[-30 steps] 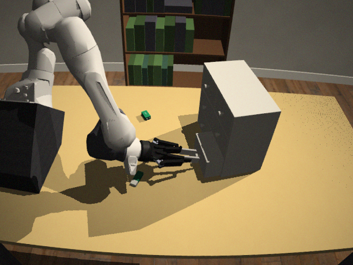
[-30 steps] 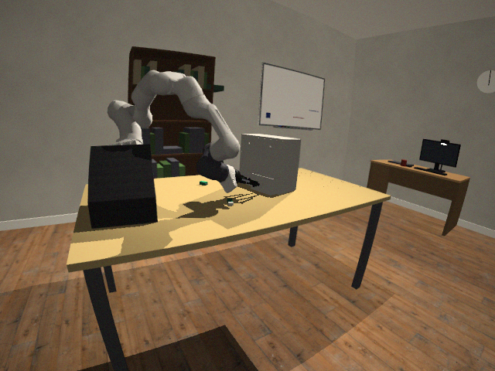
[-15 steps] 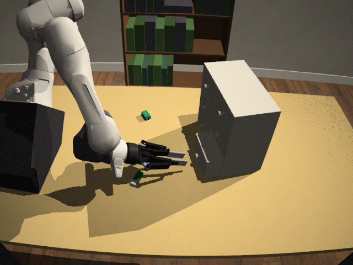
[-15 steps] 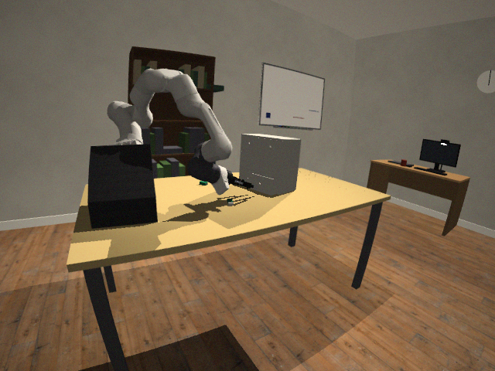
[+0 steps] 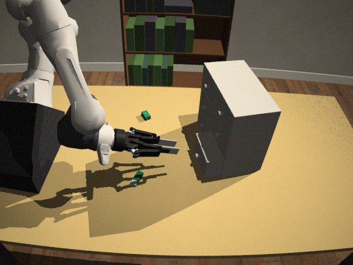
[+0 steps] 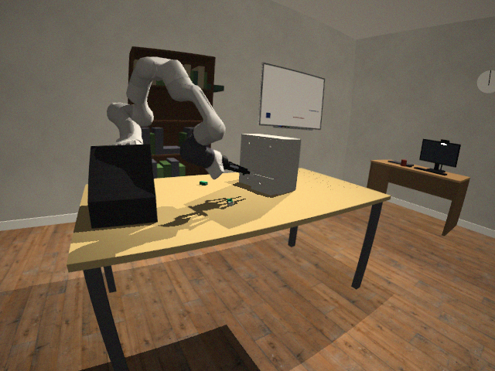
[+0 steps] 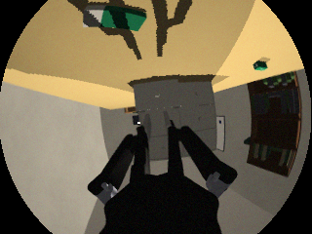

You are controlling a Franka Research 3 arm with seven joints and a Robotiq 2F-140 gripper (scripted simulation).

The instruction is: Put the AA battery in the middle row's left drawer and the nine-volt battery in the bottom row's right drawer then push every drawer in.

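Note:
The small grey chest [image 5: 236, 116] stands on the table with its drawer fronts toward the arm. Its bottom-row right drawer [image 5: 206, 155] is pulled part way out; the other drawers look pushed in. My gripper [image 5: 176, 146] is held level a short way in front of that drawer, apart from it, fingers a little open with nothing between them. A green and white block, like an eraser, lies on the table below the gripper, in its shadow. The nine-volt battery [image 5: 145, 115], a small green block, lies further back. The wrist view shows the chest [image 7: 172, 107] ahead, the green and white block and the nine-volt battery [image 7: 261, 64].
A large black box [image 5: 25, 142] stands at the table's left by the arm's base. A bookshelf [image 5: 174, 40] stands behind the table. In the exterior view the chest [image 6: 269, 163] sits mid-table, with a desk and monitor [image 6: 439, 153] far right.

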